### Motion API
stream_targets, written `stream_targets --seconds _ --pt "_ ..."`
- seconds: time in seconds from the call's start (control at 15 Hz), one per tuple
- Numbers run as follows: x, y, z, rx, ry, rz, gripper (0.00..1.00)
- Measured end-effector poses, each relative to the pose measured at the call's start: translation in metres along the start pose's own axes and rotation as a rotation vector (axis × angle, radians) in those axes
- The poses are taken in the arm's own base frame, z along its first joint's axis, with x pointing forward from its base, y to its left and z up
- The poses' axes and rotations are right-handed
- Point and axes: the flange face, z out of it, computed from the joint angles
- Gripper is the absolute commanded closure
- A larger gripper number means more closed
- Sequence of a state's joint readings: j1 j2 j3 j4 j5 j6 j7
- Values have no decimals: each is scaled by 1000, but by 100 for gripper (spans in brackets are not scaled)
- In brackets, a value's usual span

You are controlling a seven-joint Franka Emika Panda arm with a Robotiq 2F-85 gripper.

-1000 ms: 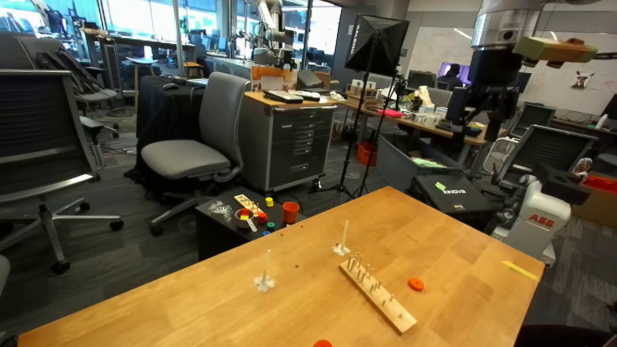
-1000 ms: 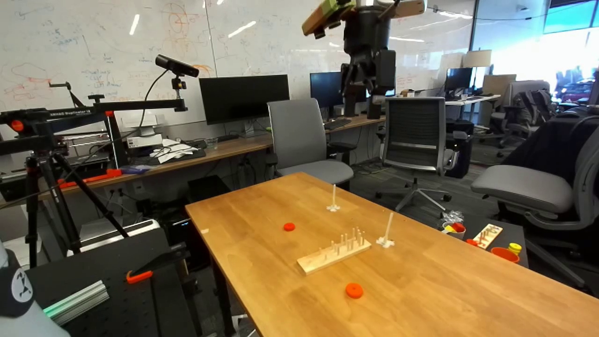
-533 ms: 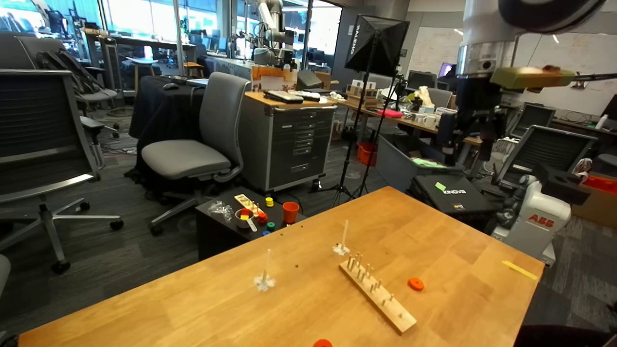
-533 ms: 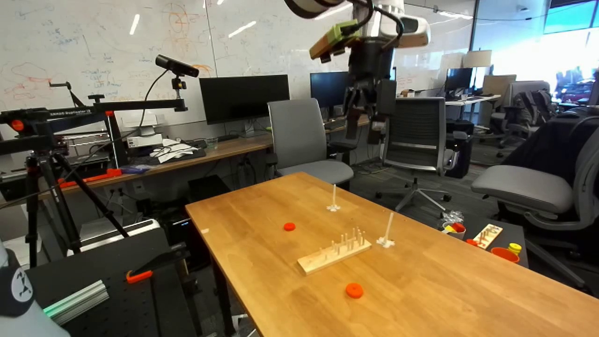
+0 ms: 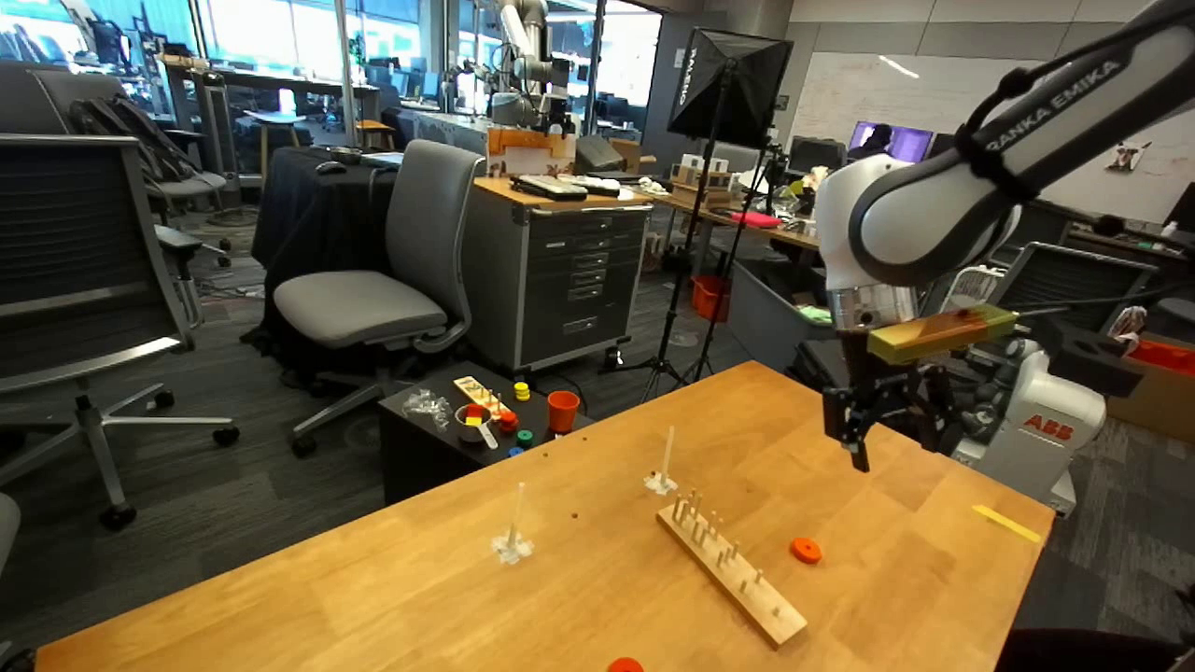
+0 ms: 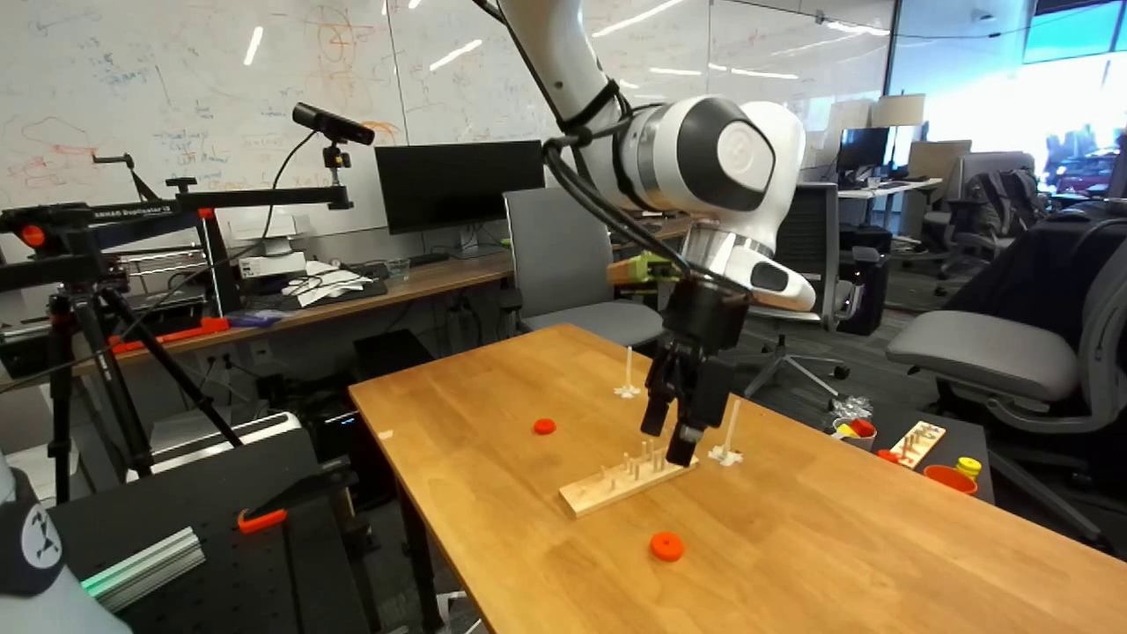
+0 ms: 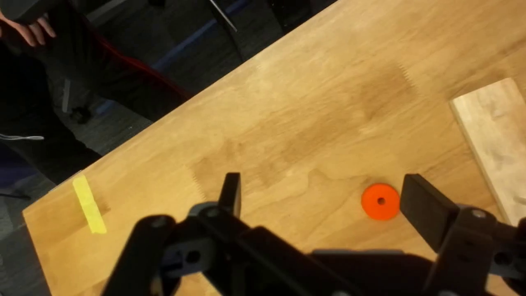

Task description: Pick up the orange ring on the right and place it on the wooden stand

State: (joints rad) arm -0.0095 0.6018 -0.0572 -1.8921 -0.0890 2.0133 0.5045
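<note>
While the Robotiq gripper [image 7: 323, 190] hangs above the wooden table [image 5: 373, 597], its two fingers spread wide, the white Franka arm [image 5: 934, 224] carrying it shows "RANKA EMIKA" beside a black strap [image 5: 994, 166]. Beyond the table's right edge, a small white robot arm [image 5: 1046, 439] is marked "ABB" in red. In an exterior view, "Duplicator i3" is printed on a black bar [image 6: 132, 212] at left; the handwritten whiteboard [image 6: 202, 70] behind is too faint to read. In an exterior view the orange ring [image 5: 806, 551] lies flat on the table, right of the wooden stand [image 5: 733, 572] and apart from it; in the wrist view it appears just beside the right-hand finger. A second orange ring [image 6: 666, 546] lies across the stand from it. Two thin rods [image 5: 667, 453] stand upright on white tape [image 5: 511, 556] farther left. Grey office chairs [image 5: 373, 299] stand on dark carpet [image 5: 233, 504], and a softbox [image 5: 730, 86] rises at the far side.
</note>
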Motion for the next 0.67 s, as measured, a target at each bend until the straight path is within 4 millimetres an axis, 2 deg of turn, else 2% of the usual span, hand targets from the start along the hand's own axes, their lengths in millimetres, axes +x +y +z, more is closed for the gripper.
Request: stream_targets --seconds 0.13,0.4,0.67 --pt "12 -7 18 -11 -15 17 0" --pt "34 -22 33 56 28 78 0" --pt "36 -29 39 67 32 80 0"
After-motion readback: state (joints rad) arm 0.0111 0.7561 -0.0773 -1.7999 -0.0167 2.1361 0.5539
